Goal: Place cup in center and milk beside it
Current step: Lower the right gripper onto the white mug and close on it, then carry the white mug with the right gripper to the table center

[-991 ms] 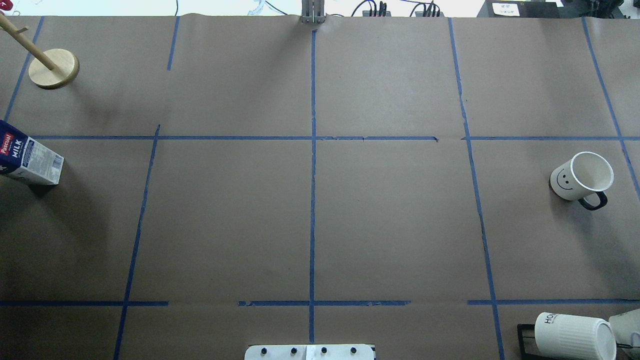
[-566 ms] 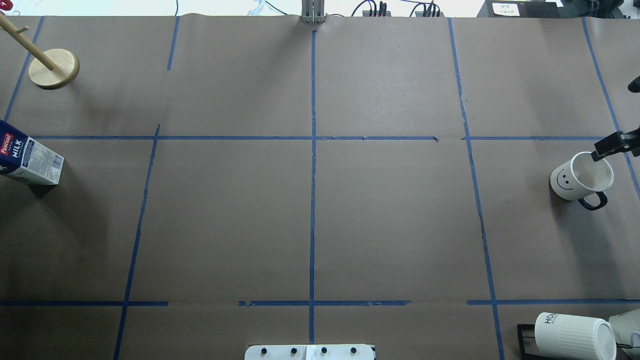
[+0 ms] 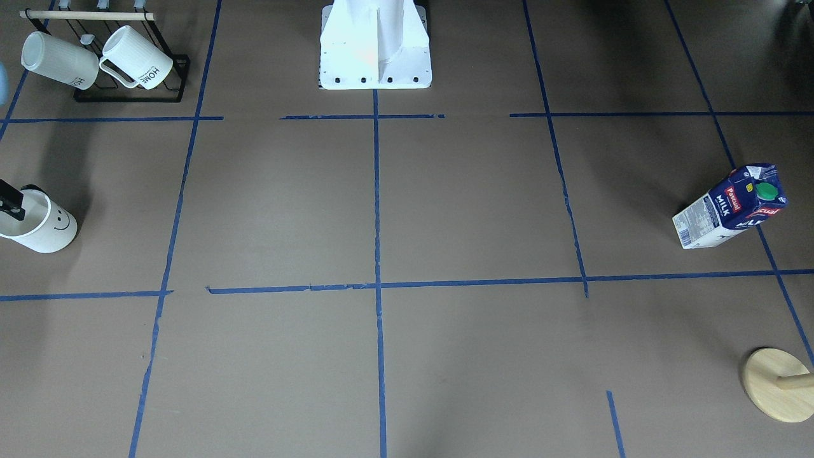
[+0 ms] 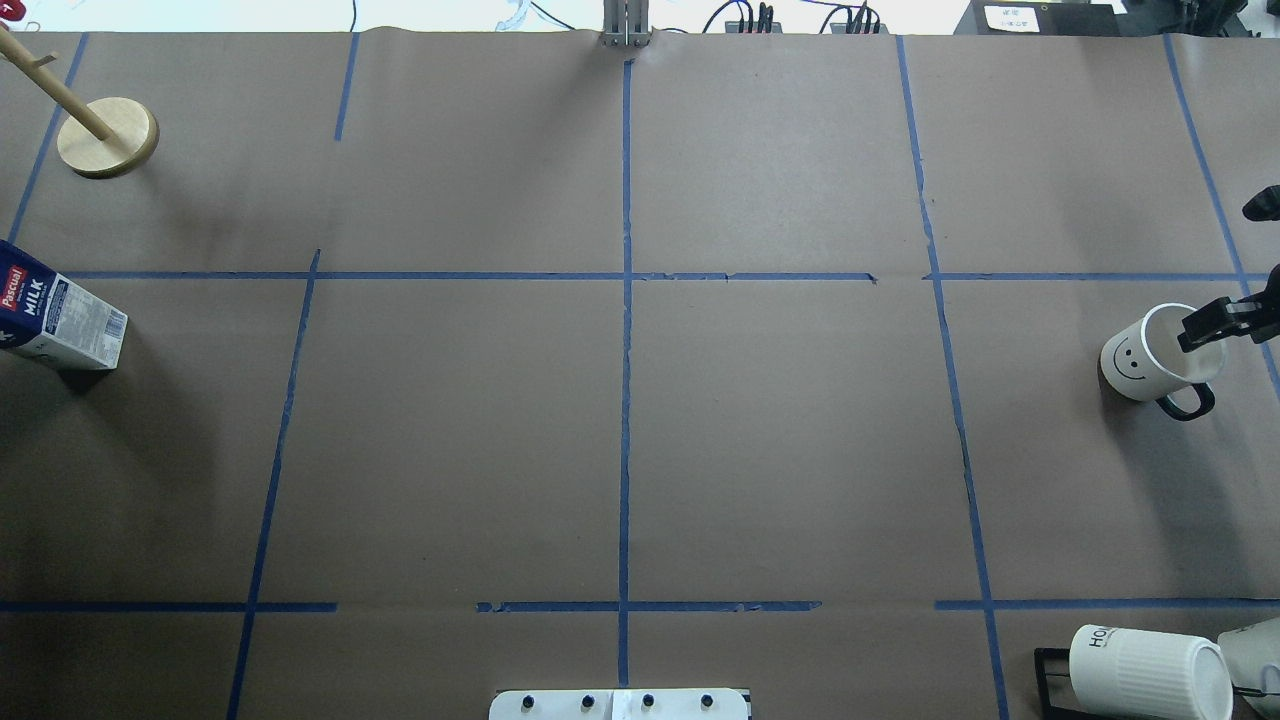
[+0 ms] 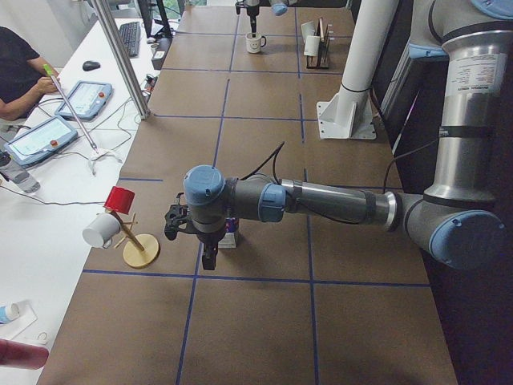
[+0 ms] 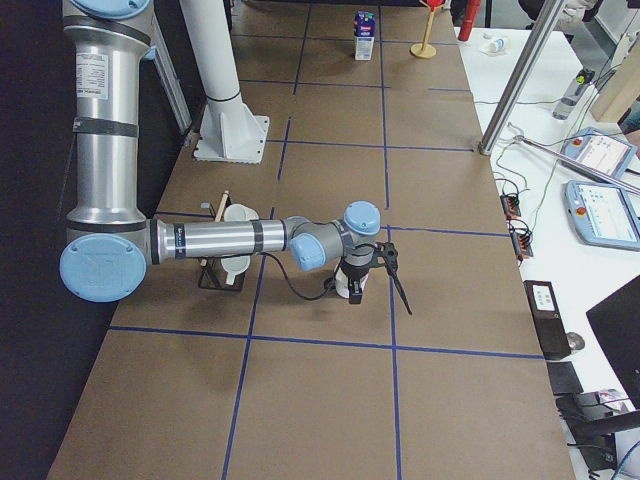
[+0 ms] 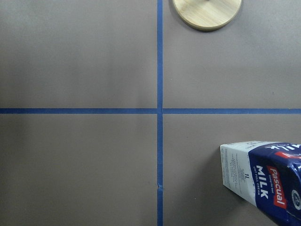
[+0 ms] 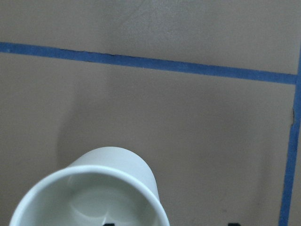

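The cup point(image 4: 1140, 365), white with a smiley and black handle, stands upright at the table's right edge; it also shows in the front view point(image 3: 48, 232). My right gripper point(image 4: 1220, 272) is open over it. In the right wrist view one fingertip is inside the cup's point(image 8: 94, 188) mouth and the other outside its wall. The milk point(image 4: 60, 320) stands at the far left edge, also in the front view point(image 3: 731, 207) and the left wrist view point(image 7: 268, 181). My left gripper point(image 5: 204, 241) hovers by the milk; I cannot tell if it is open. The center point(image 4: 626, 276) is bare.
A wooden mug stand point(image 4: 107, 137) is at the far left corner. A black rack with two ribbed HOME mugs point(image 4: 1150, 670) sits at the near right. The robot base point(image 3: 375, 44) is at the table's near edge. An operator point(image 5: 20, 64) sits beyond the table.
My right gripper came into the overhead view from the right edge and moved its near finger down over the cup's rim. The cup and milk have not moved.
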Controlling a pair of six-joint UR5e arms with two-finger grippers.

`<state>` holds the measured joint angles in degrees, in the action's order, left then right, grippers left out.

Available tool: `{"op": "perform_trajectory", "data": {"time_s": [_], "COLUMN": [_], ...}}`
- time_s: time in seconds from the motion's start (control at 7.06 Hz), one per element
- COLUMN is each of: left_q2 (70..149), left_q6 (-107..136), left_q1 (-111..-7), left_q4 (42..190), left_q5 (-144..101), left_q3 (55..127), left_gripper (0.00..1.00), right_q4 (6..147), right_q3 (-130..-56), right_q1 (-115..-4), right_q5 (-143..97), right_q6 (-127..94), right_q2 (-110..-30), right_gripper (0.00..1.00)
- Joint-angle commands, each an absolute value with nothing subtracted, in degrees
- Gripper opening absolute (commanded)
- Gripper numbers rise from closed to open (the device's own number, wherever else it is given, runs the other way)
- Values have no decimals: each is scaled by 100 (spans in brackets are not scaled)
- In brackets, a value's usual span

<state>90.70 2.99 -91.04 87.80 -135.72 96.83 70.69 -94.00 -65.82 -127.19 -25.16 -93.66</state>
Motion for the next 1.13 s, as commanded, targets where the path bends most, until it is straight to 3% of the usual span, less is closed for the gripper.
{"op": "perform_trajectory", "data": {"time_s": [0.0, 0.42, 0.57, 0.99], "left_q2": [9070, 9070, 9062, 9062], "left_q6": [299, 290, 281, 255], "left_q1": [-9105, -9105, -9105, -9105], "left_q4": [8780, 8789, 8789, 8789], "left_q5": [-13579, -13605, -13605, -13605], "left_q3": [9686, 9686, 9686, 9668], "left_gripper": [100, 100, 100, 100], "right_q4": [7040, 7058, 7075, 7154], "right_q3": [-9352, -9885, -10131, -9968], "right_q1": [-6565, -6469, -6216, -4743], "right_q5": [-12718, -13102, -13113, -12633], "right_q6": [-2514, -3020, -3580, -6250], "right_q2": [-9369, -9072, -8513, -6835], "right_gripper": [0, 0, 0, 0]}}
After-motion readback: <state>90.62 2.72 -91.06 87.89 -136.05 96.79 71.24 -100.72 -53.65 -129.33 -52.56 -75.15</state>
